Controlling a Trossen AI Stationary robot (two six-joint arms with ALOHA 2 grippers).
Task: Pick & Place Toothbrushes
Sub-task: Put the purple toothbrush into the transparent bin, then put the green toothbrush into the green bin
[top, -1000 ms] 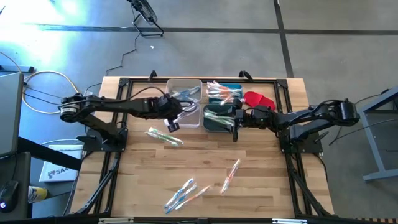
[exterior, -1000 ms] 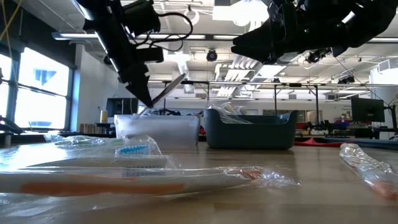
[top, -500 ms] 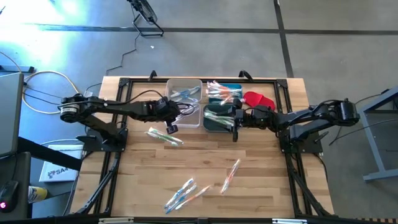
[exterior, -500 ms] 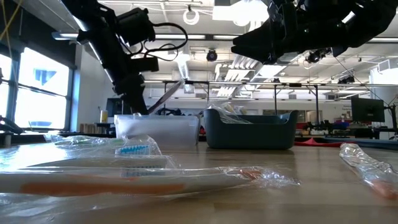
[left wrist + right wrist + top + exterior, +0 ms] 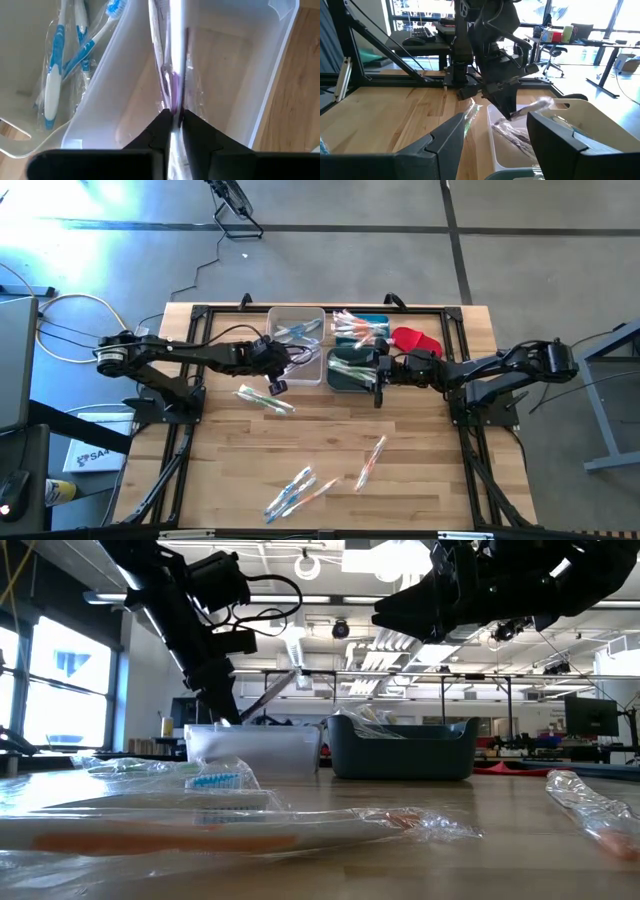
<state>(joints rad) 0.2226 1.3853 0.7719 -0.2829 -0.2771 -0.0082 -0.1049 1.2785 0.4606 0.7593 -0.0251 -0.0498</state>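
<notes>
While a wrapped toothbrush (image 5: 172, 75) with a pink handle hangs over the clear bin (image 5: 296, 330), the left jaws (image 5: 172, 117) stay pinched on its lower end. More toothbrushes lie in the bins and loose on the counter (image 5: 420, 470). Beside the dark bin (image 5: 350, 370), the right jaws (image 5: 492, 132) stand wide apart, holding nothing.

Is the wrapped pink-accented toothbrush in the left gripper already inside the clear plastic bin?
Partly in. Its far end sticks up above the clear plastic bin; the wrapped toothbrush is pinched between the left gripper fingertips.
</notes>
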